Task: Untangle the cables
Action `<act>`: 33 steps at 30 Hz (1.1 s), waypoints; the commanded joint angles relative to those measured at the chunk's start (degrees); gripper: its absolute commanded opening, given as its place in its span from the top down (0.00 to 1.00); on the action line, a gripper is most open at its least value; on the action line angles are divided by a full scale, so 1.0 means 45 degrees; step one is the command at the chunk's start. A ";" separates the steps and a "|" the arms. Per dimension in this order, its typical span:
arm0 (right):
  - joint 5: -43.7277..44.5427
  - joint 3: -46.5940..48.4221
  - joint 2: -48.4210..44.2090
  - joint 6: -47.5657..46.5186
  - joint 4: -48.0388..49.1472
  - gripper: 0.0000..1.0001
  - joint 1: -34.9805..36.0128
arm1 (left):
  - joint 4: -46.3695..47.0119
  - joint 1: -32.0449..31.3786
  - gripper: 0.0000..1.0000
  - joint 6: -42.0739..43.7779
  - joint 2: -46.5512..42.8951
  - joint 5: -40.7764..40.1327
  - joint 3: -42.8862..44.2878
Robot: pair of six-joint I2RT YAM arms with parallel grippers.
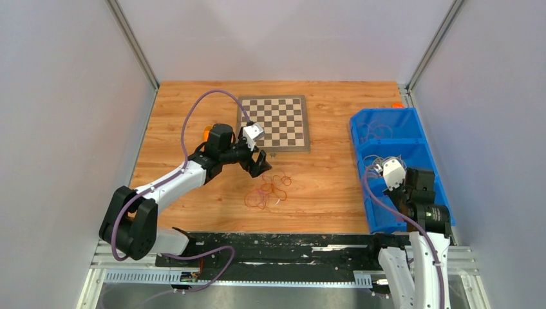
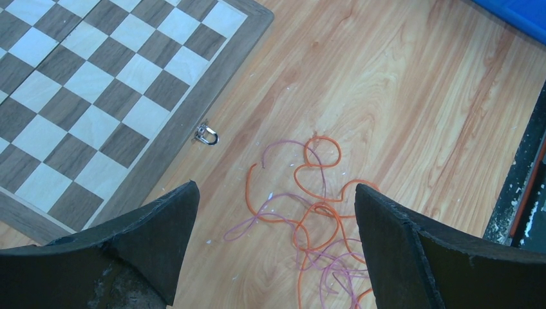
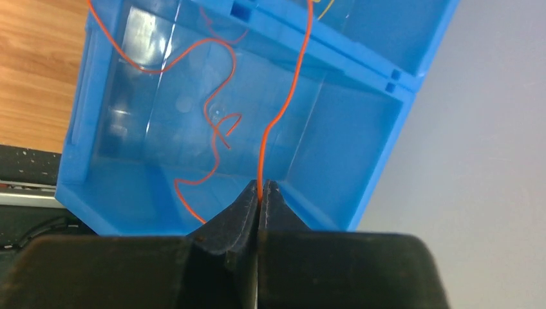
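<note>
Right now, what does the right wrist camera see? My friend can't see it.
The right fingers pinch a thin orange cable rising over a blue bin. More orange cable curls loose in the bin, with wooden table at the top left.

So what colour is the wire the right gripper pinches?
Reddish-orange wire, clearest in the right wrist view.

Your thin orange and purplish cables (image 2: 315, 206) lie tangled on the table (image 2: 399, 96), with one orange strand (image 3: 261, 167) in the blue bin (image 3: 335, 116).
</note>
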 commanded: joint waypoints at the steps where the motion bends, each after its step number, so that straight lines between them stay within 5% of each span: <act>1: 0.0795 -0.0730 -0.0107 -0.0561 0.0196 1.00 -0.0039 | 0.0125 0.0019 0.02 -0.0118 -0.0408 -0.0110 0.0096; 6: 0.2499 -0.0976 0.0078 -0.0994 0.1454 1.00 -0.0232 | -0.0053 0.0006 0.02 0.0003 -0.0537 -0.0223 -0.0043; 10: 0.1625 0.1624 -0.0023 -0.1230 0.2401 1.00 -0.0565 | -0.0120 0.0022 0.01 0.0123 -0.0553 -0.0302 -0.0088; 19: 0.1178 0.6455 0.2991 -0.0170 -0.0533 1.00 -0.0610 | -0.0257 0.0009 0.01 0.0343 -0.0088 -0.0125 0.0527; 33: 0.2532 0.3448 0.1852 -0.1204 -0.2974 1.00 -0.0616 | 0.0133 0.0102 0.02 0.0413 0.0689 0.0199 0.0683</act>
